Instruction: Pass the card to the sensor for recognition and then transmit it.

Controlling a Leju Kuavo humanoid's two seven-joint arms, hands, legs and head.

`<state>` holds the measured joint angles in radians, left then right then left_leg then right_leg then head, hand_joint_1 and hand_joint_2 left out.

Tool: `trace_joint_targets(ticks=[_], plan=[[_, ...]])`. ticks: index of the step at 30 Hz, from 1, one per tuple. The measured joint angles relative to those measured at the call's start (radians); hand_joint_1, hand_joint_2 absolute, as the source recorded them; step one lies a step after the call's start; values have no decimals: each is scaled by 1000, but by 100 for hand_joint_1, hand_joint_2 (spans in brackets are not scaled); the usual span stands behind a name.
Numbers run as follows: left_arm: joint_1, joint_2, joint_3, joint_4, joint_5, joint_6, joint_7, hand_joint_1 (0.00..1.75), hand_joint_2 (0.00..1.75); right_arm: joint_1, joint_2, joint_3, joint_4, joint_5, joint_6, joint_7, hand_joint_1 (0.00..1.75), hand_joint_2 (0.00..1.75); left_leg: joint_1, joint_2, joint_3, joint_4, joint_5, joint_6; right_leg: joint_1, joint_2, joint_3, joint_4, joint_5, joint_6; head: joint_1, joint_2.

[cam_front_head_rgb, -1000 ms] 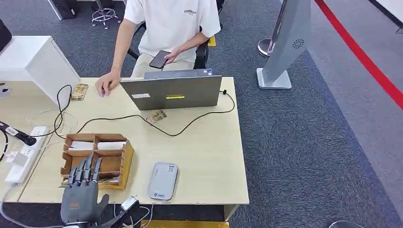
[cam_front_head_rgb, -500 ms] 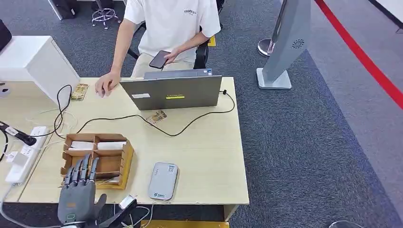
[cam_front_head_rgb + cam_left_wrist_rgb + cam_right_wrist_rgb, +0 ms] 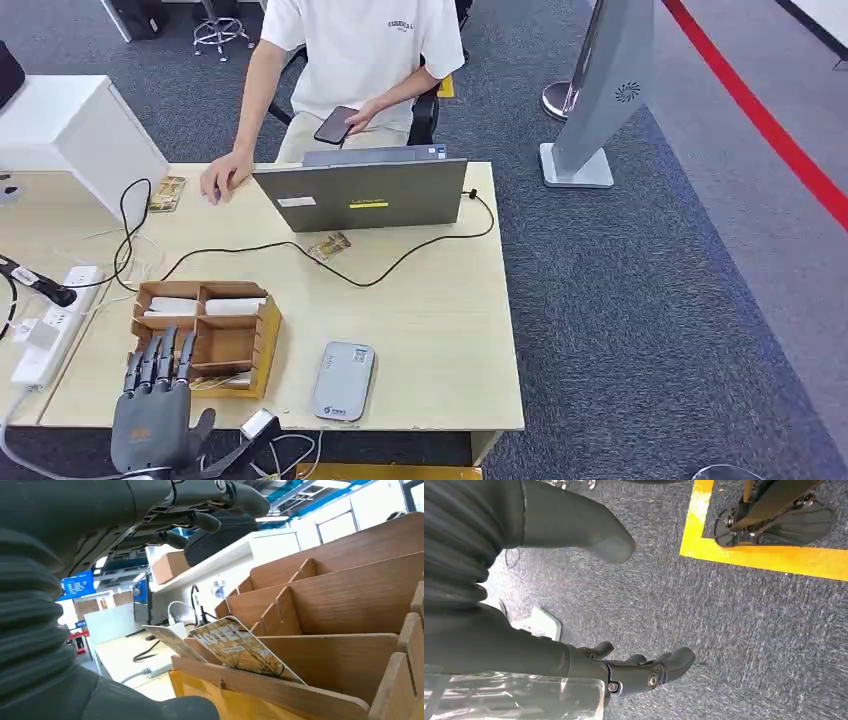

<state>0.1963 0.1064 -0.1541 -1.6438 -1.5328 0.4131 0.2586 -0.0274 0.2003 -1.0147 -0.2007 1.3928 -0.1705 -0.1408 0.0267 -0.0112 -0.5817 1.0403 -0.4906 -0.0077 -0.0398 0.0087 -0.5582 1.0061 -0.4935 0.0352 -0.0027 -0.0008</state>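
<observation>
Left hand (image 3: 150, 420) hovering just before the wooden organizer (image 3: 205, 337), fingers (image 3: 158, 362) straight, apart, seemingly touching nothing, card (image 3: 242, 650) leaning in its nearest slot, right hand (image 3: 634, 672) hanging, fingers loosely apart, empty

An office is shown: grey carpet (image 3: 640, 300), a wooden desk (image 3: 440, 330), a laptop (image 3: 360, 195), a power strip (image 3: 50, 335), and a swivel chair base (image 3: 220, 35).

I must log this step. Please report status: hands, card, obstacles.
Left hand open, at the box near edge. Right hand hanging over the floor, holding nothing. Card in the front slot, untouched. Nothing between hand and card.
</observation>
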Motion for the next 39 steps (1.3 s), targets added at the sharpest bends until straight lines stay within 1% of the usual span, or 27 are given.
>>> trace_joint_targets(ticks=[17,31,39], plan=[[-1,-15,10,-4,0,-9,-19,0,175,0,0,0,0,13,1,0,0,175,0,0,0,0,0,0,0,0,0,0,0,0,0,0],[-10,-35,24,26,0,-10,-37,0,175,0,3,0,0,16,0,-2,0,175,0,0,0,0,0,0,0,0,0,0,0,0,0,0],[-10,-44,33,29,0,-24,-40,0,175,0,4,-1,0,20,0,-2,0,175,0,0,0,0,0,0,0,0,0,0,0,0,0,0]])
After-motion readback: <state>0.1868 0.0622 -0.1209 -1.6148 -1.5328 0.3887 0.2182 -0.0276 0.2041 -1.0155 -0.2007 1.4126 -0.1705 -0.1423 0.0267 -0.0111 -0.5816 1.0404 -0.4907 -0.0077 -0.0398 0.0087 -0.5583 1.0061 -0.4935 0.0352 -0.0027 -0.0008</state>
